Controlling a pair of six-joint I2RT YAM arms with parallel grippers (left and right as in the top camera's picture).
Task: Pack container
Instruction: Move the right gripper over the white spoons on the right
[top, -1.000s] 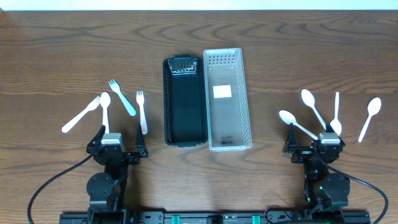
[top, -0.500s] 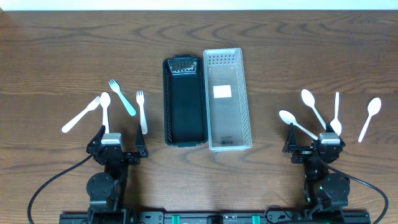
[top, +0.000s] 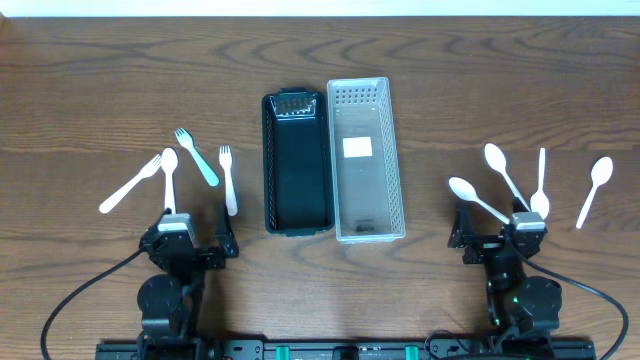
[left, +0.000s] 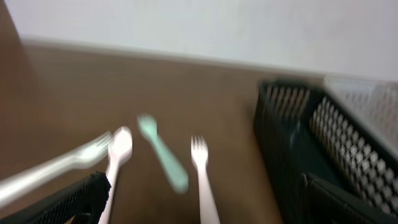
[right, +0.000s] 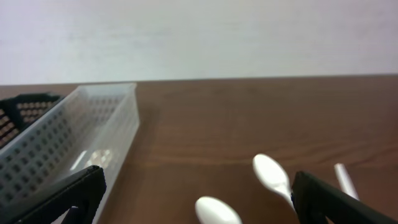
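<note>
This looks like a robotics lab test bench rather than a home or kitchen. A bare wood-grain worktop (top: 100, 60) meets a plain white wall (right: 199, 31). A small black left arm (top: 165, 300) and right arm (top: 525, 300) sit at the near edge by a black mounting rail (top: 320, 350), with loose black cables (top: 80, 290) looping out. A black basket (top: 267, 170), a clear basket (top: 400, 170), plastic forks (top: 229, 180) and spoons (top: 500, 170) lie in tidy, staged groups.

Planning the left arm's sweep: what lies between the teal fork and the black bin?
One white fork, apart from both the teal fork and the black bin; the rest is bare table. The overhead view shows it.
</note>
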